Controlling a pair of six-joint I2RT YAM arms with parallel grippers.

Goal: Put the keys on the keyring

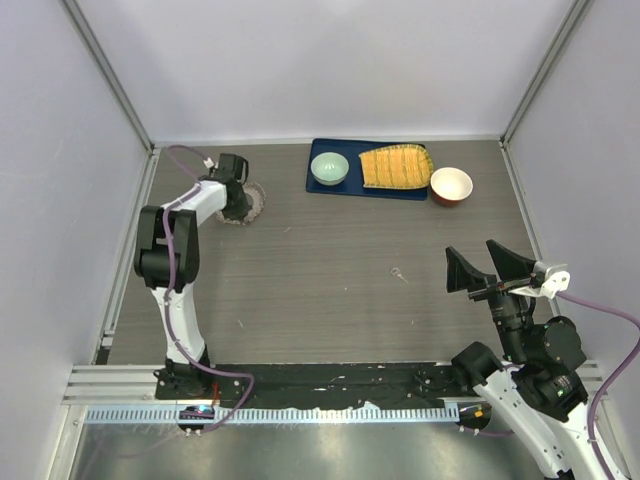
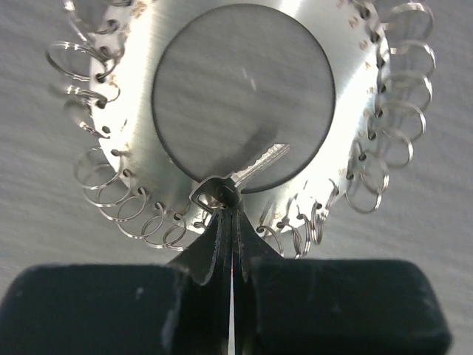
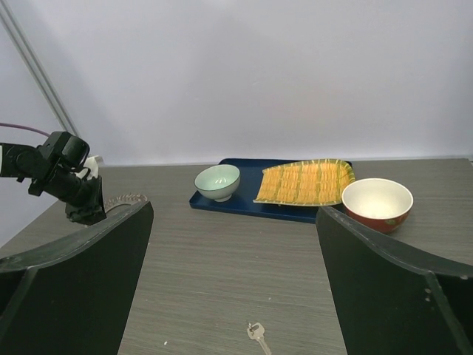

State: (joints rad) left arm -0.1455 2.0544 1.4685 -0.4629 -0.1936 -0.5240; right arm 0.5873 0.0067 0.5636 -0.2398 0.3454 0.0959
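Left pincer (image 2: 225, 216) clamped on small silver key (image 2: 260, 163) over wide grey metal ring fringed with small loops (image 2: 355, 96), right pincer (image 1: 488, 268) spread apart

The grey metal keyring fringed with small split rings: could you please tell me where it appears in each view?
Top external: grey fringed metal keyring far left, under left gripper.
Left wrist: fills upper frame.
Right wrist: middle left, beside left gripper.
Shared landmark: left gripper, shut on a small silver key at its rim.
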